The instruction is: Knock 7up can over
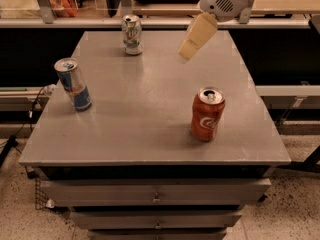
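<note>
A: While the orange-red can (207, 114) stands nearest and the blue-and-silver can (73, 84) sits mid-depth, neither should be touched.
B: Noted. Gripper (186, 53) is held above the table (140, 134), farther back; open or closed cannot be told. 7up can (132, 34) stands upright at the far edge, apart from it. It should be struck sideways near the top.

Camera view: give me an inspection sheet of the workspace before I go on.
Surface: grey table, flat, no spills seen.
Job's things: 7up can upright near the far edge, not yet knocked over.
Clutter: blue-and-silver slim can upright at the left edge; orange-red can upright, front right.
Gripper: gripper hangs above the far right part of the table, right of the 7up can, apart from it.
Cables: dark cable left of the table.
Surroundings: drawers under the table; speckled floor.
</note>
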Robot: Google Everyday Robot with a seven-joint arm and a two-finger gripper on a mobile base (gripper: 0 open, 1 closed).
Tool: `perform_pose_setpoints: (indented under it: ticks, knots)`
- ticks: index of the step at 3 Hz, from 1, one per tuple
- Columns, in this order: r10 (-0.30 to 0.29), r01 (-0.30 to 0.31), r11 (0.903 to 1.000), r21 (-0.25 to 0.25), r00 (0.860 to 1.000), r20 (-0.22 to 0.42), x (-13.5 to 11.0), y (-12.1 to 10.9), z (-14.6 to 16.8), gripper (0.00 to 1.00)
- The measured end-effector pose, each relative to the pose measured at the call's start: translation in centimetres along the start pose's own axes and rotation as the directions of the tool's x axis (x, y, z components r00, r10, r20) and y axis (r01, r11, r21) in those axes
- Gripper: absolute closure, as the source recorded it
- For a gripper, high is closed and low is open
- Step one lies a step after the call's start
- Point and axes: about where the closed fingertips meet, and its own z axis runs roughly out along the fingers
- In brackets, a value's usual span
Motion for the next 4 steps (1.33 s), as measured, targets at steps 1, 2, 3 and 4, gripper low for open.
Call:
perform_pose_setpoints:
  ticks: [1, 2, 3, 4]
  knots:
    - [0.055, -0.058, 0.9983, 0.013, 0.990, 0.132, -1.8, -2.8, 3.2, 0.00]
    - [0.125, -0.125, 0.9920, -0.016, 0.959, 0.253, -4.2, -5.8, 7.6, 0.00]
    - [0.192, -0.189, 0.9812, -0.041, 0.928, 0.319, -6.4, -8.7, 12.2, 0.00]
    - [0.271, -0.265, 0.9617, -0.070, 0.884, 0.382, -7.2, -10.7, 16.5, 0.00]
